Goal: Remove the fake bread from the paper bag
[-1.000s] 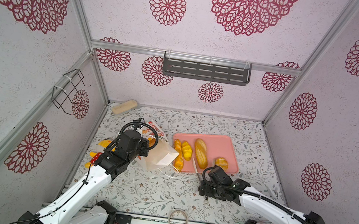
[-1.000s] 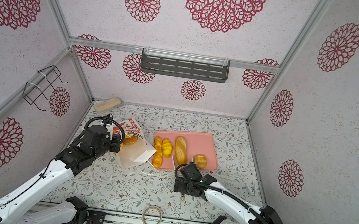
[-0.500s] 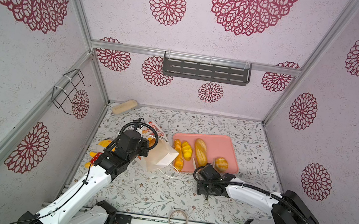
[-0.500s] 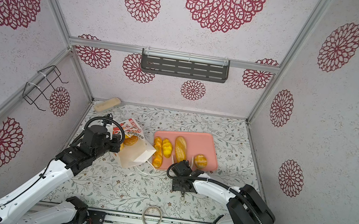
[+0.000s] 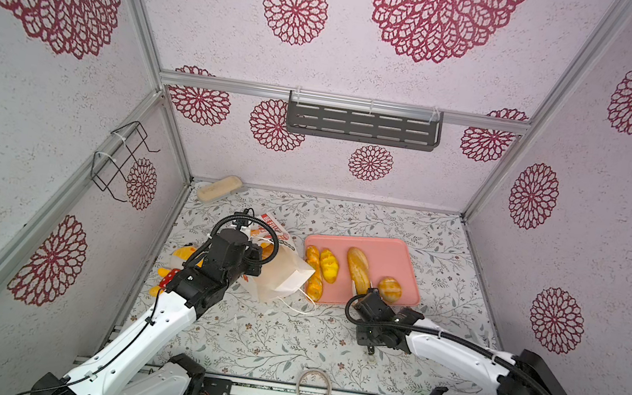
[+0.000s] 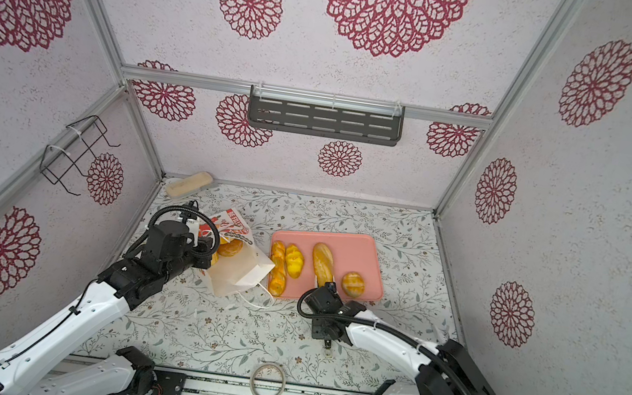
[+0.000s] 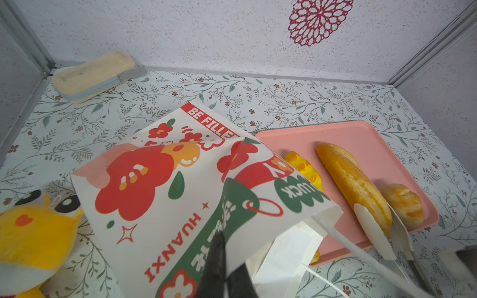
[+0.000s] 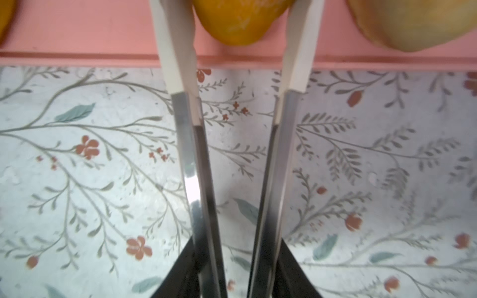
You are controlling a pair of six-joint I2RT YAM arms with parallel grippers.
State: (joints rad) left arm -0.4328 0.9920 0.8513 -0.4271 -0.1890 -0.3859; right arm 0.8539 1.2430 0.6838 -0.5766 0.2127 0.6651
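A floral table inside a white booth with red flower patterns, seen from above. Left of centre in both top views, the paper bag point(image 5: 286, 274) lies crumpled on its side. The left gripper point(image 7: 227, 260) is pinched tight on the bag's printed edge, lifting it. One bun point(image 6: 231, 247) shows in the opening beside that gripper; whether more bread lies deeper cannot be told.

Just right of the bag, a pink tray point(image 5: 394, 255) holds four breads: a braided roll point(image 5: 314, 274), a yellow bun point(image 5: 329, 266), a long loaf point(image 5: 358, 265) and a round bun point(image 5: 390, 289). Below the tray, the right gripper point(image 5: 368, 302) is clamped on metal tongs point(image 8: 191, 167). Their white tips sit narrowly either side of the loaf's near end; whether they press it is unclear.

The likely step is adjusting the loaf on the tray, then fetching the next bread. To do it well, the tips should come clear of the loaf and cross left without nudging the roll beside the bag. They should then enter the lifted opening and close across the bun's middle, since glossy bread may slip. The left grip should hold the paper high and steady.
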